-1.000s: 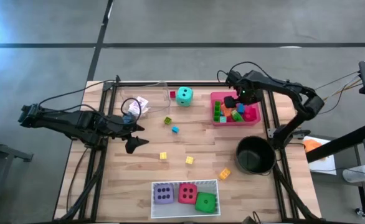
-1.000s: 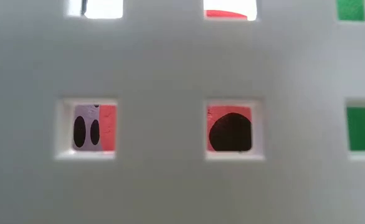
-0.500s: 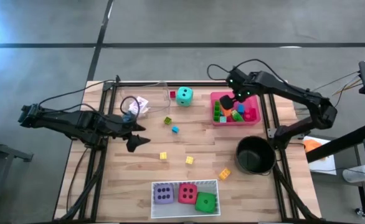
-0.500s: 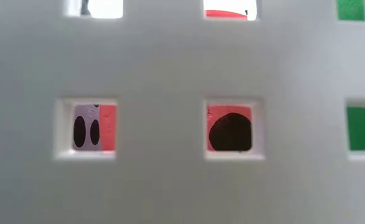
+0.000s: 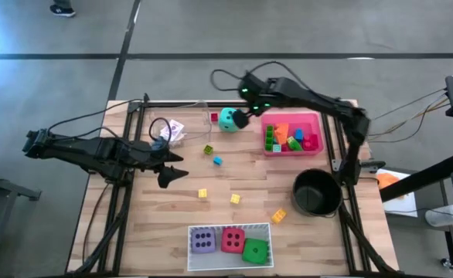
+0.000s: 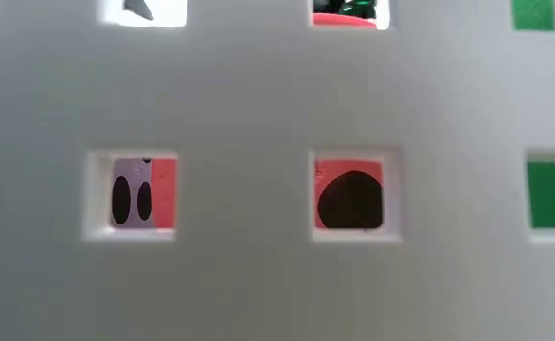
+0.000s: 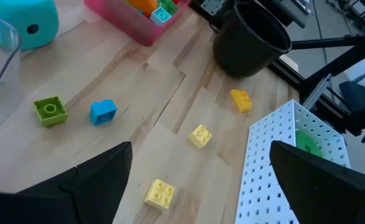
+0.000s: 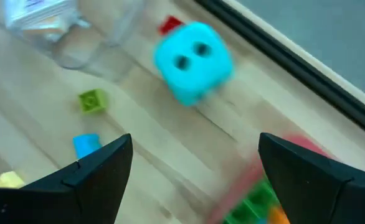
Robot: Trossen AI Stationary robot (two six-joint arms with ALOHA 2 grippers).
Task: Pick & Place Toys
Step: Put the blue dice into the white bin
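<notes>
High view: right gripper (image 5: 243, 120) upper centre, jaws wide, empty, just beside teal die (image 5: 227, 118). Left gripper (image 5: 167, 168) left of centre, spread, holding nothing. Purple, red, green dice sit in white tray (image 5: 228, 227) at bottom; blocks fill pink tray (image 5: 290, 117).

Low view: tray wall blocks nearly everything.

Wrist views: loose blocks remain on table, perhaps six.

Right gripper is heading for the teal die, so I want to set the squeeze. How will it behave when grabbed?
The teal die looks rounded and plush, so it will probably squash and feel light. The right gripper is open and empty. With soft corners and bare wood around it, a nudge may tumble it.
</notes>
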